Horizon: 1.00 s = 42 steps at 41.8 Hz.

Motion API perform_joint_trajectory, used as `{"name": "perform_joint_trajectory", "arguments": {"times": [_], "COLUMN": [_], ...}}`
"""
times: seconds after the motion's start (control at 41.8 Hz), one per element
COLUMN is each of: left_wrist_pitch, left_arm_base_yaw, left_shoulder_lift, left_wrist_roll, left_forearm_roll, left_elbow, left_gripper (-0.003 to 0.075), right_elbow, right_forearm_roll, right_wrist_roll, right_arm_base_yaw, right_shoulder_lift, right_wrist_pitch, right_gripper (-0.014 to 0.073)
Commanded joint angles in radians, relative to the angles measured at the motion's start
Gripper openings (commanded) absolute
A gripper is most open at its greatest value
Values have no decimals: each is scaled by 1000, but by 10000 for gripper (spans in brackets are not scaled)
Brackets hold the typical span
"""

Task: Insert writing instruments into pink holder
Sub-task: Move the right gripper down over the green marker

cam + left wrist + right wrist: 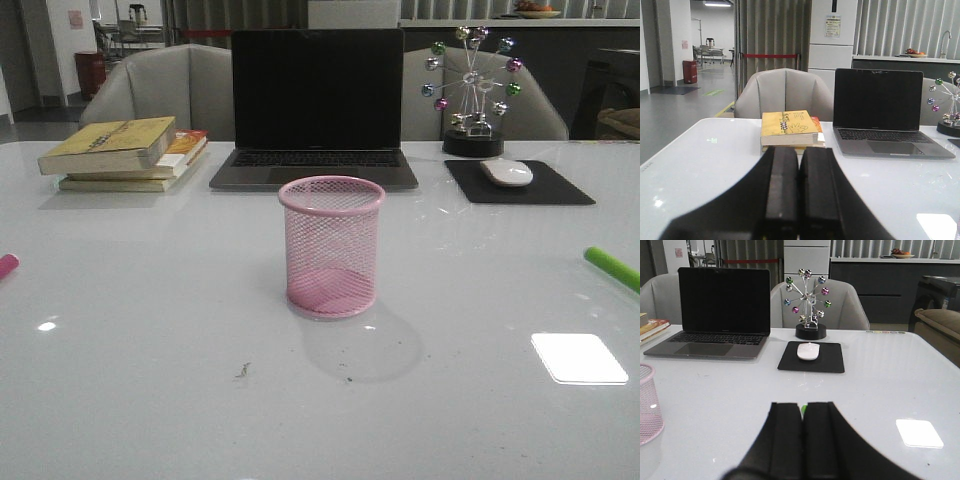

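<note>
Desk point(150, 380): white, glossy. Pink holder point(332, 246) upright at centre, empty. Green pen point(612, 268) at 3 o'clock edge, magenta pen point(7, 266) at 9 o'clock edge, both flat. Left tool point(799, 192), right tool point(803, 440): fingers pressed together, holding nothing, level above desk. Advice: open wide, straddle pen mid-barrel, lift, tip upright over rim.

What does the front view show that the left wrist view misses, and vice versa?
Only the front view shows the pink wire-mesh pen cup, empty, the lime green marker at the table's right edge and the magenta marker tip at its left edge. Only the left wrist view shows the closed left gripper. Both show the stacked books and the open dark-screened laptop.
</note>
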Motion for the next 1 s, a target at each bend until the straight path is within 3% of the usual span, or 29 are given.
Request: {"name": "perform_joint_trajectory", "arguments": {"times": [0.0,0.717,0.861,0.981], "left_wrist_pitch": [-89,-110,-135,-26], "left_arm_base_yaw": [-1,-1,-3,-3], "left_shoulder_lift": [-14,-14,-14,-11], "left_wrist_roll": [-4,-2,-2,-2], "left_forearm_roll": [-2,4,25,21], "left_elbow": [-1,-1,-75,-220], "left_gripper": [97,97,97,97], "right_elbow": [-12,-15,-106,-251], "right_forearm_roll": [-7,-6,8,8], "right_wrist_roll": [-1,-1,-1,-1], "right_arm_base_yaw": [-5,-5,-5,-5], "right_shoulder_lift": [-23,-23,-22,-10], "right_wrist_pitch": [-96,-130,-122,-35], "right_gripper": [43,43,43,43]}}
